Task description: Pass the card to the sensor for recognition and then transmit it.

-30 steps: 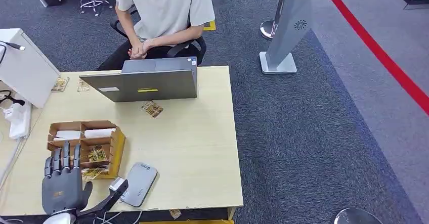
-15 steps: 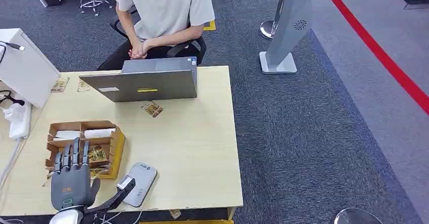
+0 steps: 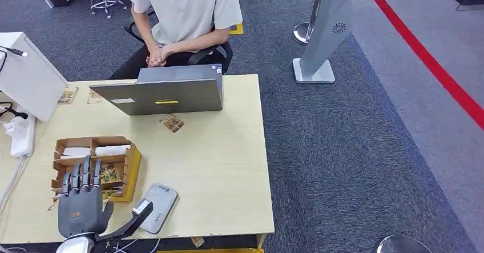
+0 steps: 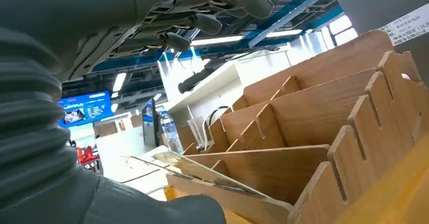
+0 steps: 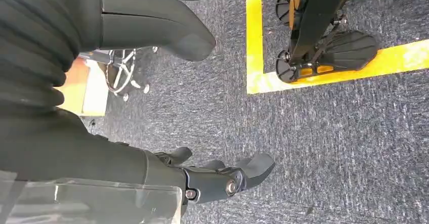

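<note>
The left hand, fingers spread and holding nothing, is hovering still over the wooden organiser near a card; pickup is judged imminent

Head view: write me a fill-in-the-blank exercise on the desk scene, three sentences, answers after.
1. The left hand hovers with fingers spread above the wooden ____, which is split into compartments.
2. The grey card reader lies on the table on the side of the wooden organizer away from the ____ box.
3. A person sits behind the open ____, hands clasped.

Missing words: organizer; white; laptop
</note>
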`<state>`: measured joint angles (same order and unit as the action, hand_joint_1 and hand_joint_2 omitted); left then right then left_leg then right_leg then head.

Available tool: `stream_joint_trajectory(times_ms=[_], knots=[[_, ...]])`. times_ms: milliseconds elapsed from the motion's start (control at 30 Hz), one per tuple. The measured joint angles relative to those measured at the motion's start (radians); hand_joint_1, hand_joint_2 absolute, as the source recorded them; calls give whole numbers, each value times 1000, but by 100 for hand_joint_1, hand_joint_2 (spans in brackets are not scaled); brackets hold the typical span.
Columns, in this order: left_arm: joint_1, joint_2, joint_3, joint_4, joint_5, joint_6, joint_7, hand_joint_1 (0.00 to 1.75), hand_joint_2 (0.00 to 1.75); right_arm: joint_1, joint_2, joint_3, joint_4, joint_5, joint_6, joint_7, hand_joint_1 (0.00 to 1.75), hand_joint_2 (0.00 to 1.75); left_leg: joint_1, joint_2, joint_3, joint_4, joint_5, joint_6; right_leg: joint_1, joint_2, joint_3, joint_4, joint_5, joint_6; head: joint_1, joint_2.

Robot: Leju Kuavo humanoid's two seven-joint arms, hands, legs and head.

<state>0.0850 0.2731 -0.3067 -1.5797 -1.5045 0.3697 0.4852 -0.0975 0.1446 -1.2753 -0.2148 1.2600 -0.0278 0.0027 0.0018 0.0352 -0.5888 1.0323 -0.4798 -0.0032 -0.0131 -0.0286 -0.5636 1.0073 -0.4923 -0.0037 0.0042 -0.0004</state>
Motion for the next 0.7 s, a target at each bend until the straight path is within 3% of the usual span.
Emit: stream_joint_trajectory(times_ms=[700], knots=[[2,0,0,0,0,-2,0,0,175,0,0,0,0,0,0,0,0,175,0,0,0,0,0,0,0,0,0,0,0,0,0,0]])
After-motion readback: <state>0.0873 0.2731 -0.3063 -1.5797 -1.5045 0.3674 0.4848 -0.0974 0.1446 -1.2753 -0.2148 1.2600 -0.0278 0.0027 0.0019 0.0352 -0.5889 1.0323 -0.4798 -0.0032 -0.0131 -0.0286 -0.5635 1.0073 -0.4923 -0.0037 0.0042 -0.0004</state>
